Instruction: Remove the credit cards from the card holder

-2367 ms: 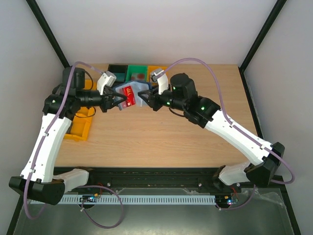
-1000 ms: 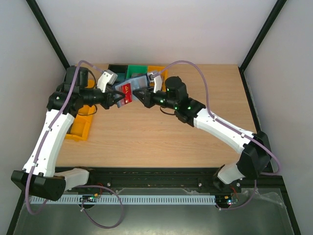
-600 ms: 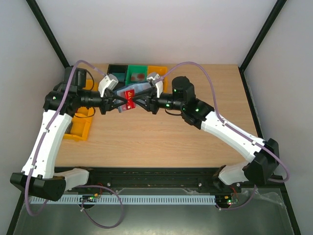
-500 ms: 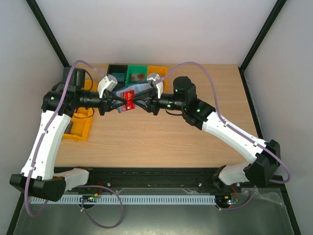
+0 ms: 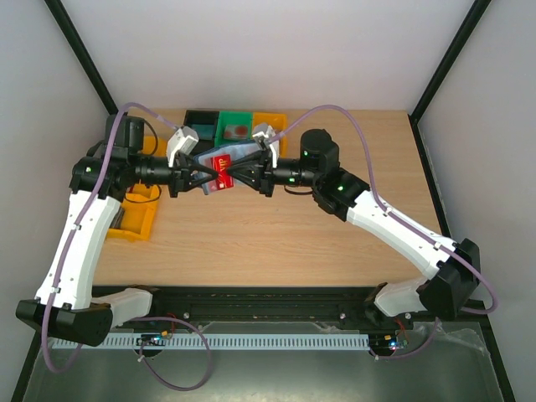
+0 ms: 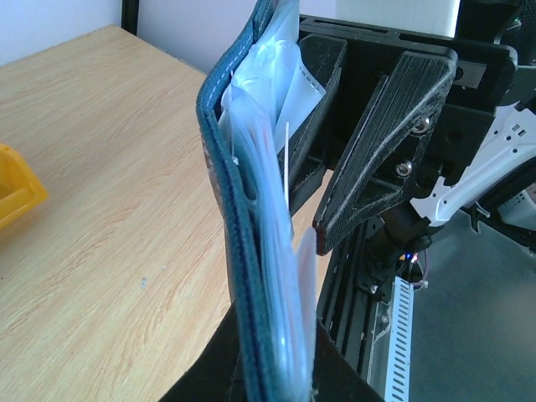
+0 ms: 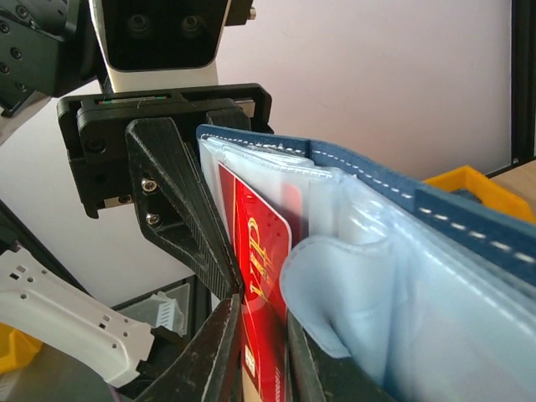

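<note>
The dark navy card holder [image 5: 211, 161] is held open above the back of the table, between the two grippers. My left gripper [image 5: 201, 177] is shut on its lower edge; in the left wrist view the holder [image 6: 243, 251] stands edge-on in that gripper [image 6: 272, 373]. A red card marked VIP [image 5: 222, 164] sticks out of a clear pocket. In the right wrist view my right gripper [image 7: 261, 360] is closing on this red card [image 7: 264, 243], one finger on each face. Empty clear pockets [image 7: 394, 301] bulge beside it. Other cards are hidden.
Black [image 5: 201, 120], green [image 5: 234, 127] and orange [image 5: 270, 121] bins stand along the table's back edge behind the grippers. A yellow bin [image 5: 138, 219] lies under the left arm. Bare wood table [image 5: 276, 234] lies in front.
My right gripper has moved a little sideways and is closing on the red card. The left gripper still holds the holder and has shifted only slightly.
</note>
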